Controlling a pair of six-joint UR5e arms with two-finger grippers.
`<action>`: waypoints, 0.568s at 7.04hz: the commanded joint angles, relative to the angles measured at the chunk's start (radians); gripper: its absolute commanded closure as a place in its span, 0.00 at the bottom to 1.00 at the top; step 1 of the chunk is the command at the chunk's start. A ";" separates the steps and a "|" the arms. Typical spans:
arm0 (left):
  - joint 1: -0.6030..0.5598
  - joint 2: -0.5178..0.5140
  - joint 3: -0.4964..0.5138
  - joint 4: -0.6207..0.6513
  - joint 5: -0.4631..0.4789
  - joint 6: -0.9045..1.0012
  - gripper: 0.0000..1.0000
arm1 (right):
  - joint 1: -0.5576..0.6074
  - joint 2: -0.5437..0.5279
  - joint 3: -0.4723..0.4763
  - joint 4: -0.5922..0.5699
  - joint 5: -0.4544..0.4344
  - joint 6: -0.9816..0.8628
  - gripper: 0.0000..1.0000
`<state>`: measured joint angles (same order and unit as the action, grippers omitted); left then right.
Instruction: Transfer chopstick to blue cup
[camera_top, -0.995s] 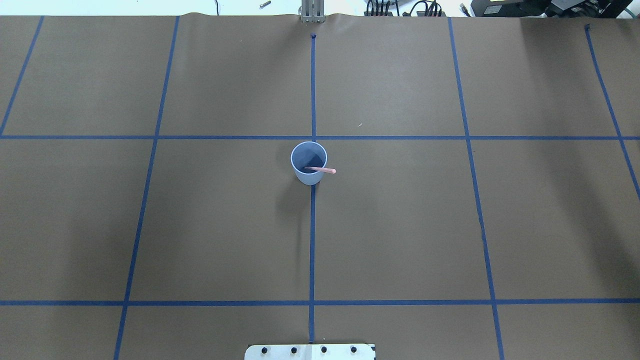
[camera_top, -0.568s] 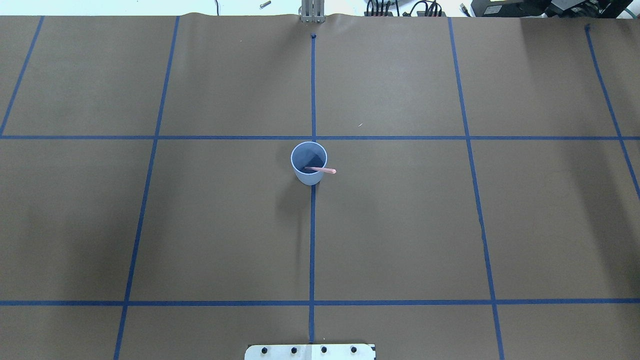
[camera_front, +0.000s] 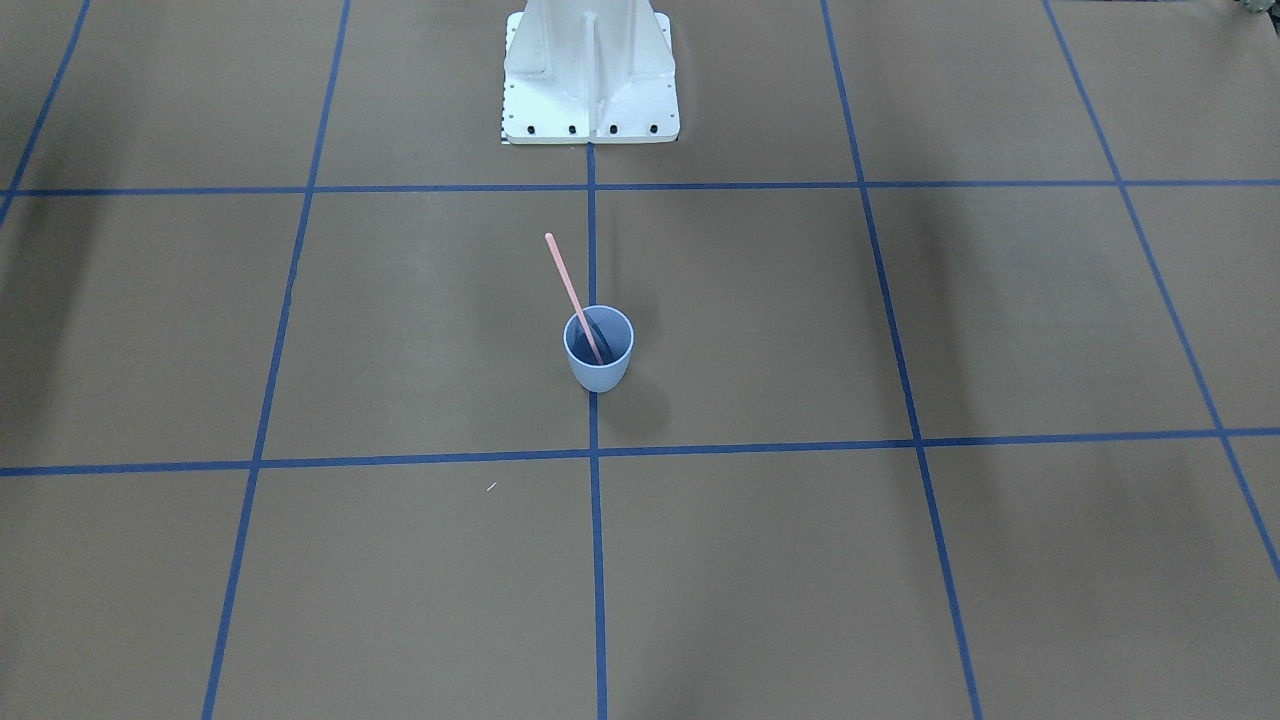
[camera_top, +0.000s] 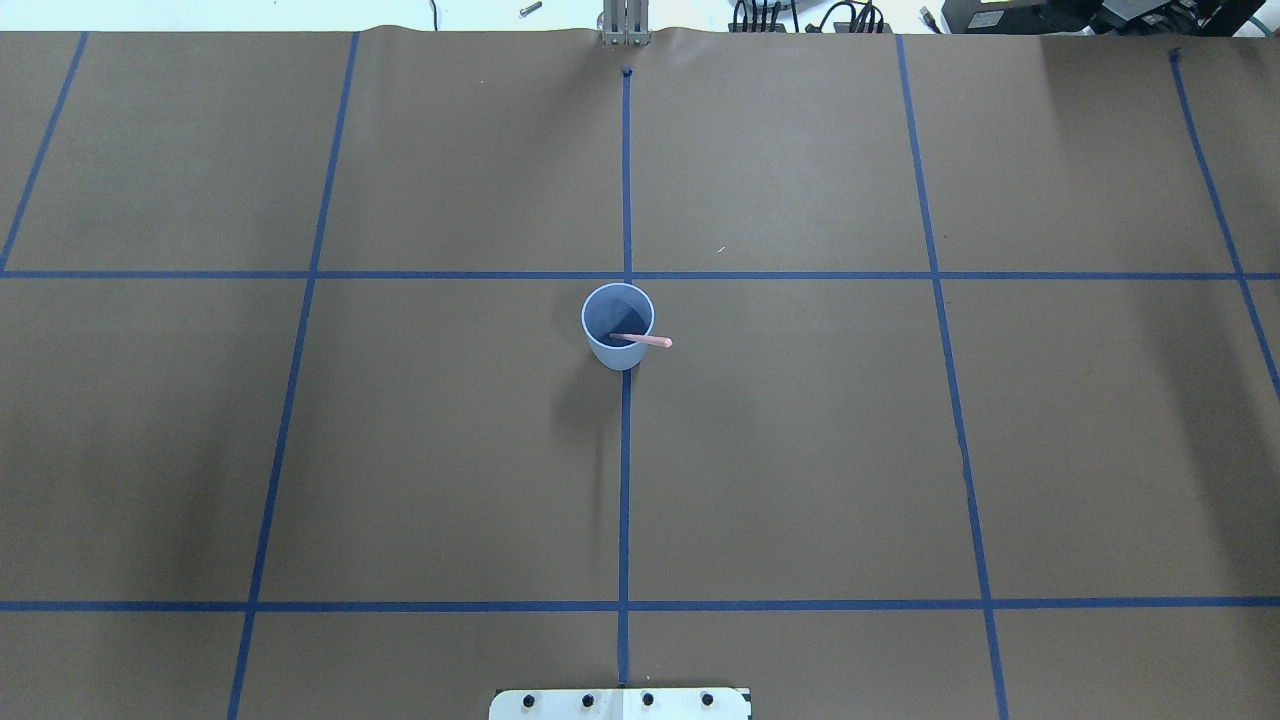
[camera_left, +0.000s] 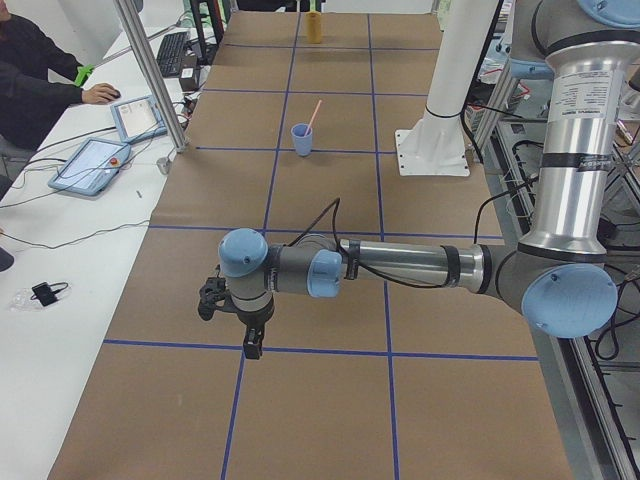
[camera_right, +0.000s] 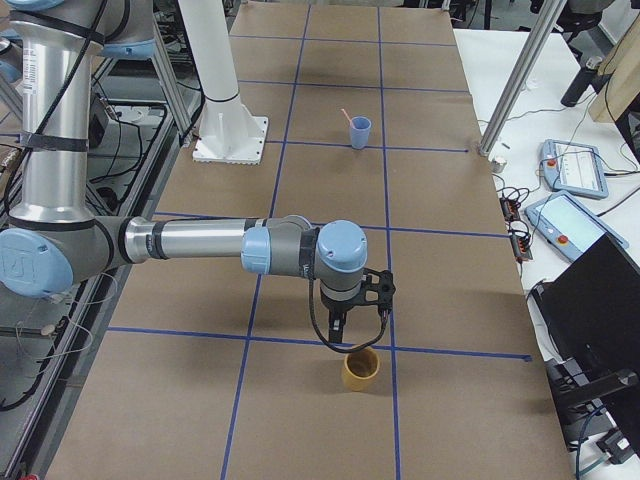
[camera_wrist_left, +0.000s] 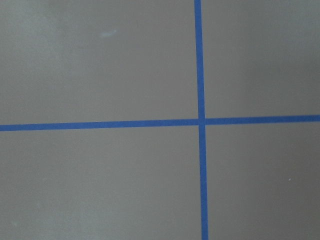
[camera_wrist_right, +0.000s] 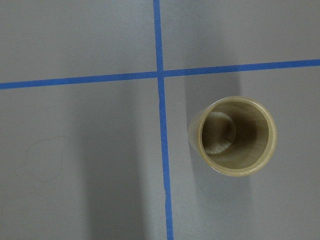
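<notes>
The pale blue cup (camera_top: 612, 356) stands upright near the table's centre, on the middle tape line. The pink chopstick (camera_top: 651, 341) stands inside it, leaning on the rim with its upper end sticking out. The front view shows the blue cup (camera_front: 598, 368) and the chopstick (camera_front: 567, 278) slanting up toward the robot base. My left gripper (camera_left: 252, 348) hangs over a tape crossing far from the cup, seen only from the side, so I cannot tell its state. My right gripper (camera_right: 338, 335) hovers just above a tan cup (camera_right: 361, 370); I cannot tell its state either.
The tan cup (camera_wrist_right: 235, 136) is upright and empty beside a tape crossing. The white robot pedestal (camera_front: 590, 80) stands at the table's robot side. A person (camera_left: 35, 85) sits at a side bench with tablets (camera_left: 90, 165).
</notes>
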<state>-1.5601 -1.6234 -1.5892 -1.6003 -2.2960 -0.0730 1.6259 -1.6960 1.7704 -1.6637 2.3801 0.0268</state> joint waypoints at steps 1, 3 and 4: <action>-0.003 -0.004 -0.035 -0.001 -0.032 -0.073 0.02 | -0.001 0.005 -0.019 -0.001 -0.001 0.002 0.00; -0.001 -0.003 -0.029 -0.003 -0.066 -0.073 0.02 | -0.001 0.004 -0.017 -0.001 0.001 0.004 0.00; -0.001 -0.001 -0.028 -0.001 -0.066 -0.073 0.02 | -0.001 0.002 -0.017 -0.001 0.002 0.004 0.00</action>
<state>-1.5624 -1.6258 -1.6188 -1.6024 -2.3574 -0.1448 1.6246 -1.6922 1.7531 -1.6643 2.3809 0.0301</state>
